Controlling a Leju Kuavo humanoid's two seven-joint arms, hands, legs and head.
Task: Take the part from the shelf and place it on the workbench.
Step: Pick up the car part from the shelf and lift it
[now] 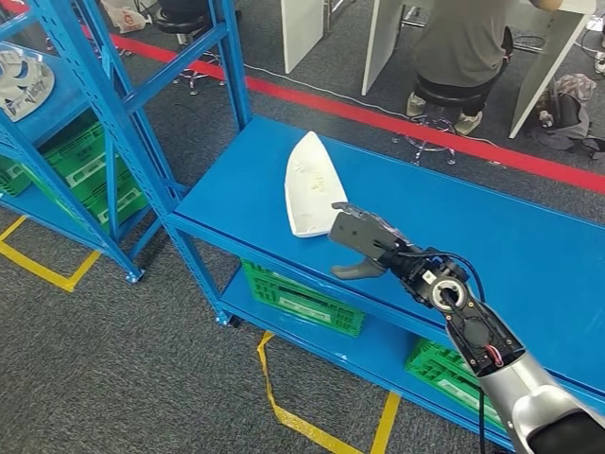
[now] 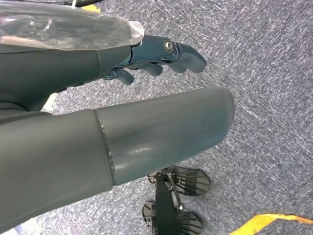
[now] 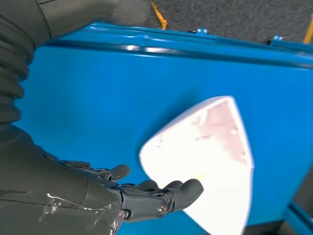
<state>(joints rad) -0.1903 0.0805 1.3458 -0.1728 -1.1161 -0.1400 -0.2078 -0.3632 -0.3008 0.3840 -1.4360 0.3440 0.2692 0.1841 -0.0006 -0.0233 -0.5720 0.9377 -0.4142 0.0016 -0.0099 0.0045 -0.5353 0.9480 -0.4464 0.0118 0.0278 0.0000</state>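
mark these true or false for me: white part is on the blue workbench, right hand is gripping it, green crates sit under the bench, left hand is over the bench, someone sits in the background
1. The white part lies on the blue workbench. True.
2. The right hand grips the part. False: its fingers are spread beside the part and hold nothing.
3. Green crates sit on the bench's lower level. True.
4. The left hand is over the bench. False: it hangs above grey carpet.
5. A person sits on a stool beyond the red floor line. True.
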